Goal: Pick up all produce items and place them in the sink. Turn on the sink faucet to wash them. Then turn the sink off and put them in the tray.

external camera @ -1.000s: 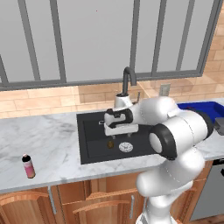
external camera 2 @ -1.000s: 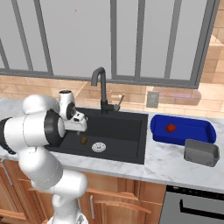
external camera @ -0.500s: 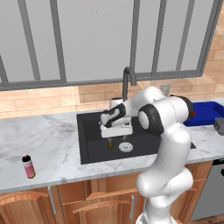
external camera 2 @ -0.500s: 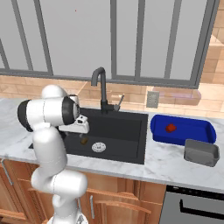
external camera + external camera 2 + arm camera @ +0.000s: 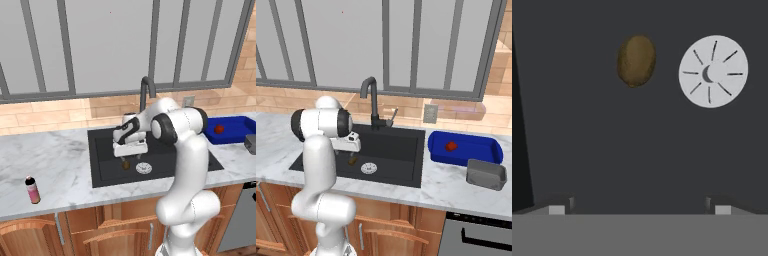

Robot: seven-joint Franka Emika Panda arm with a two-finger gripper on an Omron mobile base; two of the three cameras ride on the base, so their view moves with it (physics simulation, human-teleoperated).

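Landmark: the sink (image 5: pixel 105 167), black basin let into the marble surface (image 5: pixel 50 165).

Pincer (image 5: pixel 130 156) hangs over the sink's floor, pointing down, jaws spread to full width, nothing between them. In the hand view the two fingertips (image 5: pixel 557 209) stand far apart at the lower edge with bare black floor between.

Brownish-olive ball (image 5: pixel 636 60) lies on the sink floor, just beside the round silver drain (image 5: pixel 713 71), not touching it. From the left base view it sits directly under the pincer.

Faucet (image 5: pixel 371 102) stands at the sink's back rim, spout curving over the basin.

Blue tray (image 5: pixel 483 147) sits on the surface to the sink's right; red ball (image 5: pixel 451 146) lies inside it. A grey container (image 5: pixel 485 174) sits in front of the tray.

Pink bottle (image 5: pixel 32 190) stands upright, well left of the sink.
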